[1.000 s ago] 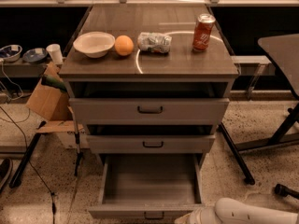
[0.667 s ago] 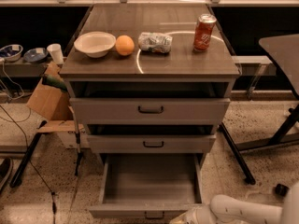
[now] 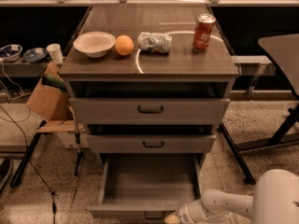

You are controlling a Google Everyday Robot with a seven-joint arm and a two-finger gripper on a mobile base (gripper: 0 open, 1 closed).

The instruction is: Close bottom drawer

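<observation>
The bottom drawer [image 3: 149, 183] of the grey cabinet stands pulled far out, its plain grey tray empty. Its narrow front [image 3: 135, 212] with a small dark handle lies at the lower edge of the view. My gripper [image 3: 172, 218] is at the lower edge, right at the drawer's front, just right of the handle; the white arm [image 3: 224, 204] reaches in from the lower right. The top drawer [image 3: 149, 110] and middle drawer [image 3: 150, 143] stand slightly out.
On the cabinet top stand a white bowl [image 3: 94, 43], an orange [image 3: 124, 45], a crumpled bag [image 3: 154, 42] and a red can [image 3: 203, 32]. A cardboard box [image 3: 46, 99] and cables lie left. A dark table [image 3: 282, 50] with legs stands right.
My arm has moved left along the bottom drawer's front, and more of its white body shows at the lower right. The drawer has stayed open.
</observation>
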